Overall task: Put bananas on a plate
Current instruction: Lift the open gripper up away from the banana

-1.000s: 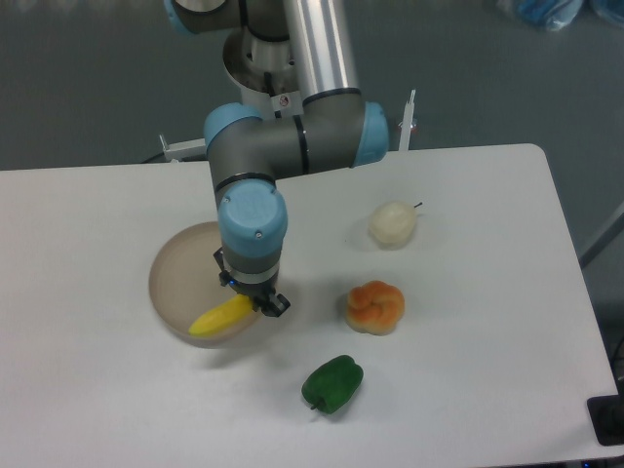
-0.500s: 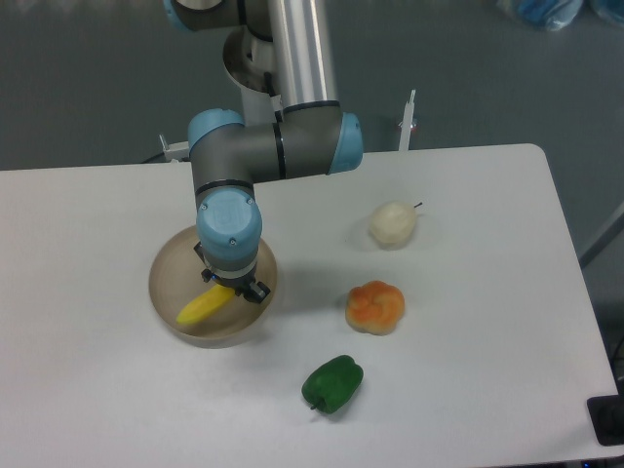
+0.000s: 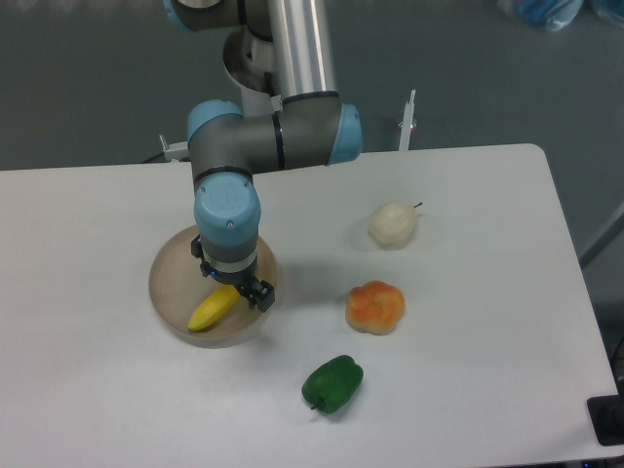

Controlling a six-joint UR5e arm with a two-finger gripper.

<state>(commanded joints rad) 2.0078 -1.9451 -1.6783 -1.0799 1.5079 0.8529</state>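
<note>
The yellow banana (image 3: 208, 315) lies inside the tan round plate (image 3: 161, 283) at the left of the table, toward its front rim. Its upper end reaches under my gripper (image 3: 237, 289), which hangs straight down over the plate's right half. The gripper's dark fingers (image 3: 263, 296) stand spread to either side of the banana's end, so the gripper looks open. The wrist hides the far finger and part of the plate.
A lumpy orange fruit (image 3: 375, 306) sits right of the plate, and a green pepper (image 3: 332, 384) lies nearer the front edge. A pale cream round fruit (image 3: 393, 223) rests further back on the right.
The arm carried the banana left from the plate's front rim to over the plate. Since then the fingers have spread and the banana has settled lower in the plate.
</note>
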